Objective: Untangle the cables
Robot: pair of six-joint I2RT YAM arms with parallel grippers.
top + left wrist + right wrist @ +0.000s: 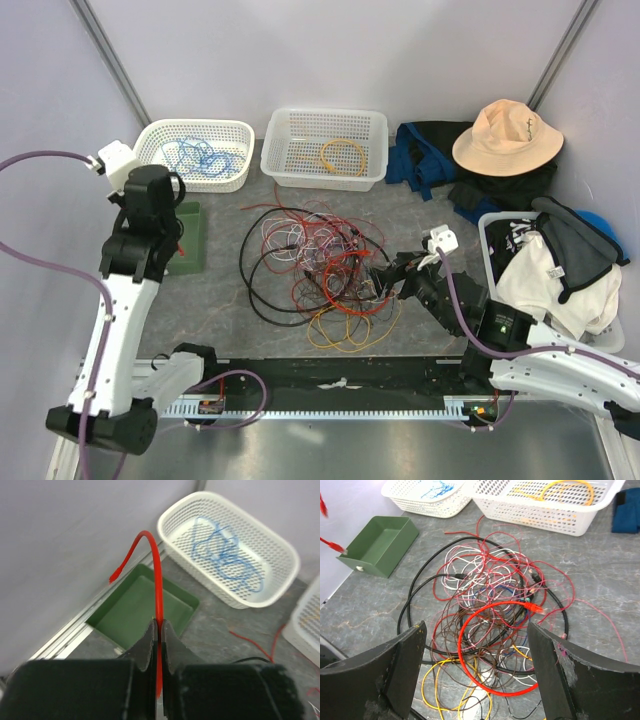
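Left wrist view puts us at the left jaws, pinched narrow on one red cable (158,580). It rises between them, arches over, and its tip hangs in the air above one green tray (125,612). Past the tray stands one white basket (287,555) holding a single blue cable (225,555) in loose loops.

From the right wrist we see the right jaws spread wide above the cable tangle (490,605) on the bench (600,570), gripping nothing. In that heap we count one thick black cable (400,620) looping round the outside. Red, white, maroon and yellow wires cross inside it, and we cannot tell their number.

From the top view, a second white basket (325,180) beyond the heap holds one yellow-orange coil (322,157). A third basket (488,235) at the right carries clothes (540,270). One tan hat (505,135) lies on dark garments behind it.
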